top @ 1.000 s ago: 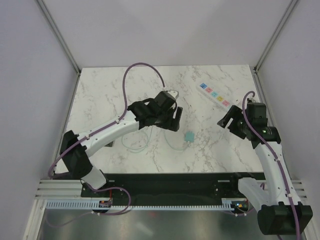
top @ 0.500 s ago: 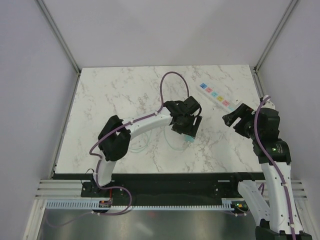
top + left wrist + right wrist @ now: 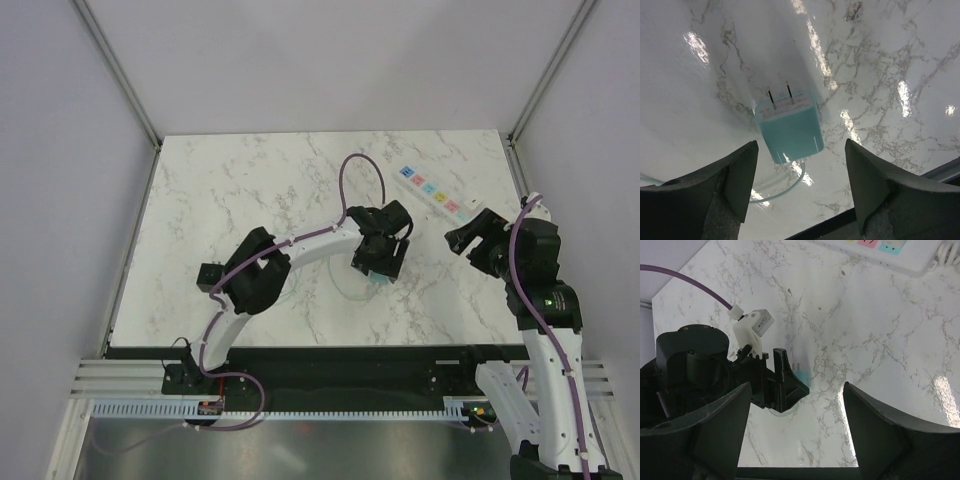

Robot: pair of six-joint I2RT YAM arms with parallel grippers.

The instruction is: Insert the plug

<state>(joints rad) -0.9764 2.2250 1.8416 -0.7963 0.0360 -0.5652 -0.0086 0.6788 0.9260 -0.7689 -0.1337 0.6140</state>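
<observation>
White marbled surface [image 3: 220, 200] fills the top view, walled in by pale panels. The left gripper [image 3: 378, 262] hangs right over the plug [image 3: 375, 284], and only a sliver of teal shows at its near edge. A thin pale-green cable [image 3: 343, 290] curls away on the plug's left. Up and to the right of the plug lies the white power strip [image 3: 430, 190] with its coloured squares. The right gripper [image 3: 465, 238] is off to the plug's right, near the strip's end.

Over to the left wrist: the plug [image 3: 790, 125] lies flat on the marble, a teal block with two prongs [image 3: 779, 95] pointing to the top of the picture. The dark fingers [image 3: 735, 175] stand wide apart, one on each side of the plug, neither touching it.

On the right wrist, this gripper's fingers [image 3: 715, 430] are spread wide too, with nothing between them. The plug [image 3: 802, 375] peeks out just beside the left gripper's black fingers, and the strip [image 3: 890, 252] runs along the top edge, well beyond the plug.
</observation>
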